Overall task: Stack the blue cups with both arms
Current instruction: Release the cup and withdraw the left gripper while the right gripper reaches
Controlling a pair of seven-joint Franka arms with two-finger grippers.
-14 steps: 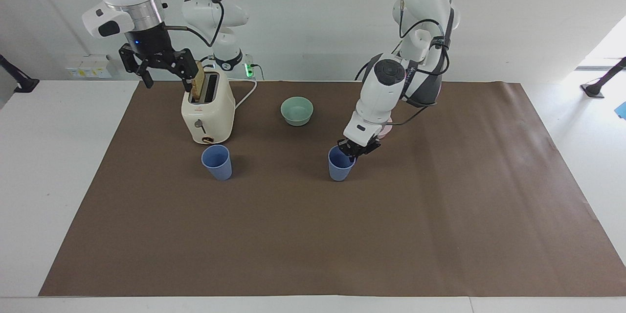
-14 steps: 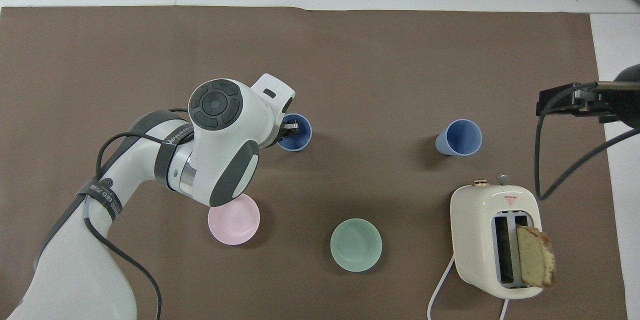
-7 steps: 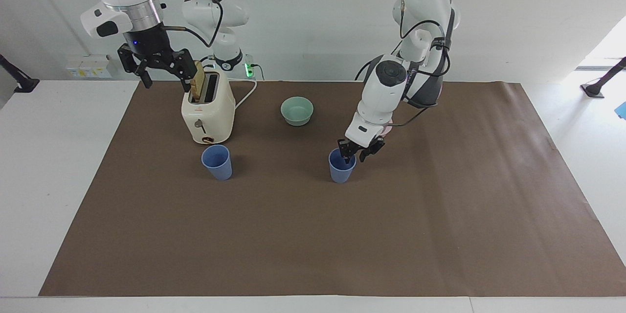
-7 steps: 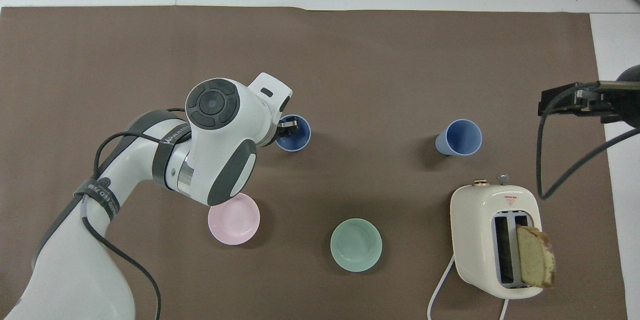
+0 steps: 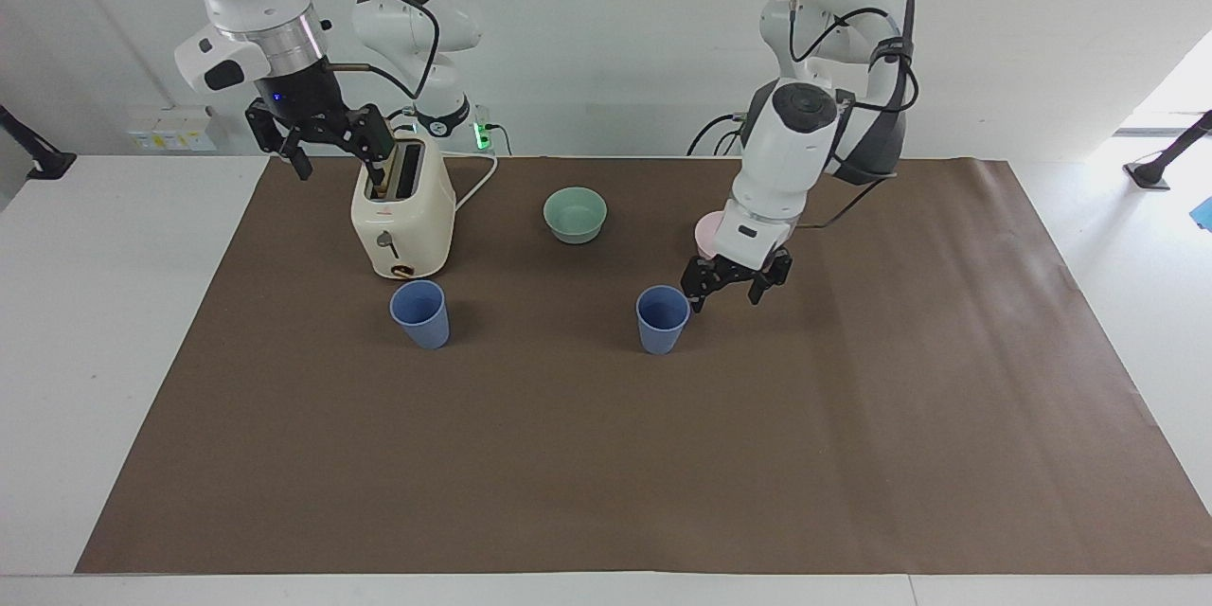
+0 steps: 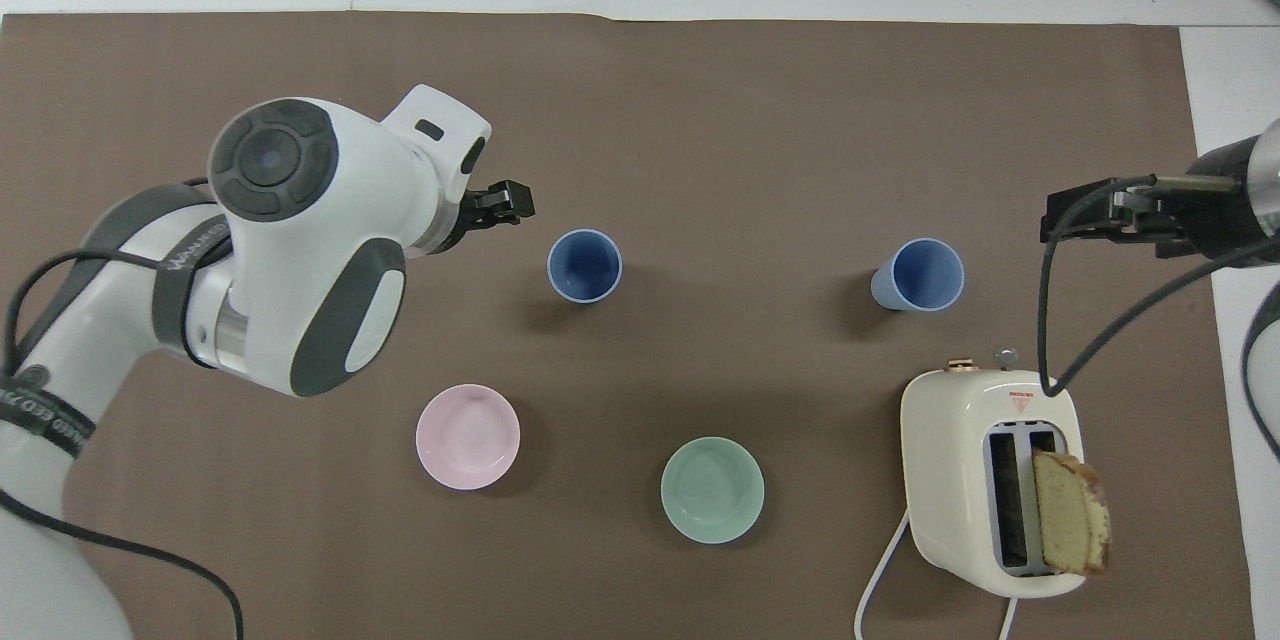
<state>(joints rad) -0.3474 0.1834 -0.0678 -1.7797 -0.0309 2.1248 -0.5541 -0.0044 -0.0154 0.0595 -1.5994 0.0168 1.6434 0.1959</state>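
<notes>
A bench (image 5: 57, 379) covered with a brown mat (image 5: 606, 454) holds two blue cups, two bowls and a cream toaster (image 5: 402, 213) with a slice of bread (image 6: 1072, 512) standing in one of its slots.

Both blue cups stand upright and apart on the mat, neither one held. The first cup (image 5: 419, 313) sits just in front of the toaster, a little farther from the robots than it. The second cup (image 5: 661, 318) stands in the same row, well away from the toaster toward the left arm's end of the bench.

A mint-green bowl (image 5: 575, 214) rests beside the toaster, about as near to the robots as the toaster itself. A pink bowl (image 6: 468, 436) lies farther along from the toaster toward the left arm's end, mostly hidden by the left arm in the facing view.

The left gripper (image 5: 731, 283) hangs well above the mat beside the second cup, on the side away from the toaster. Its jaws are spread open and empty, clear of the cup.

The right gripper (image 5: 322, 138) hovers well higher than the toaster, toward the right arm's end of the bench. Its jaws are also open and hold nothing.
</notes>
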